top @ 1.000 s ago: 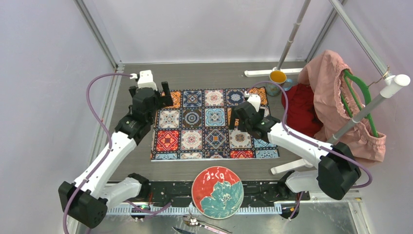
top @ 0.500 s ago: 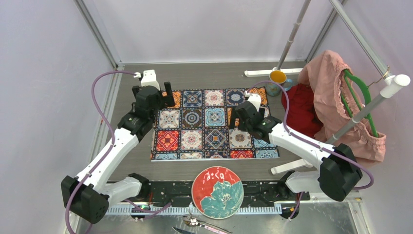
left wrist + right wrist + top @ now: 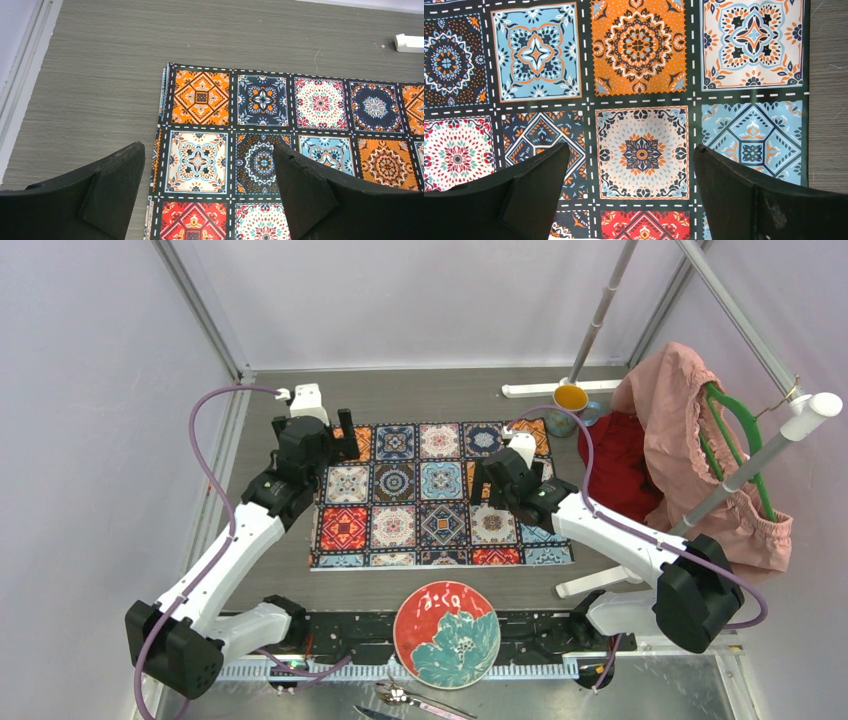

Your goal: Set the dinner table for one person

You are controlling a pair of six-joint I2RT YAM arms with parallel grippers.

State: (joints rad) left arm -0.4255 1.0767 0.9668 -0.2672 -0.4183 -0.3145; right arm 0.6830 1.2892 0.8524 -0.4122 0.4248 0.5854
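Behind both grippers, by the arm bases, sits a plate (image 3: pixel 446 633), with what may be a spoon (image 3: pixel 400 695) nearer still. The left gripper (image 3: pixel 207 165) and right gripper (image 3: pixel 631 165) hang wide open and empty over a patterned mat (image 3: pixel 440 495), which lies on the dinner table (image 3: pixel 450 395) beneath them. Beyond the right gripper stands a cup (image 3: pixel 571 400).

- I see pale lilac-white walls (image 3: pixel 430 300) closing in the back and both sides, evenly lit, with no hard shadows.
- Grey metal frame struts (image 3: pixel 200 310) run up the corners.
- The grey wood-grain counter (image 3: pixel 440 395) spans the booth.
- At right, a white rail (image 3: pixel 748 468) carries a pink garment (image 3: pixel 680 420) over what looks like a green hanger (image 3: pixel 714 396).
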